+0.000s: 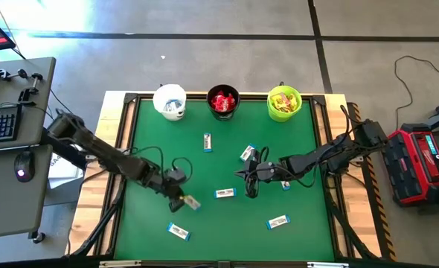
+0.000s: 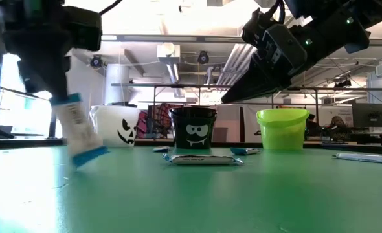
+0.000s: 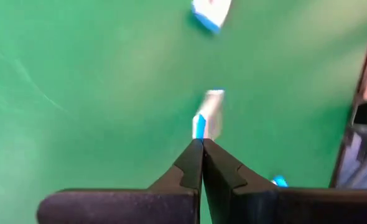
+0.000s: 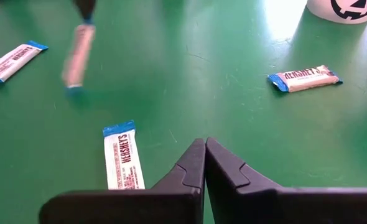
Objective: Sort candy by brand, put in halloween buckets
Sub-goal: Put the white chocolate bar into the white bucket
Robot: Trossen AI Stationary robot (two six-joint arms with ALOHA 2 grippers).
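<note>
the left end effector (image 1: 181,195) hangs over the green tabletop (image 1: 294,149), well short of the black bucket (image 1: 223,102), its fingers clamped on one end of a white-and-blue bar (image 1: 191,202) that dangles clear of the surface. the right end effector (image 1: 251,179) hovers in front of that bucket, fingers pressed together on nothing. more white-and-blue bars (image 1: 225,193) lie scattered before the bucket. beside it stand the white bucket (image 1: 170,100) and the lime green bucket (image 1: 284,103), holding yellow packets; the black one holds red packets.

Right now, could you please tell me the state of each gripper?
Left gripper: closed on a white-and-blue bar, lifted off the table.
Right gripper: closed, holding nothing.
</note>
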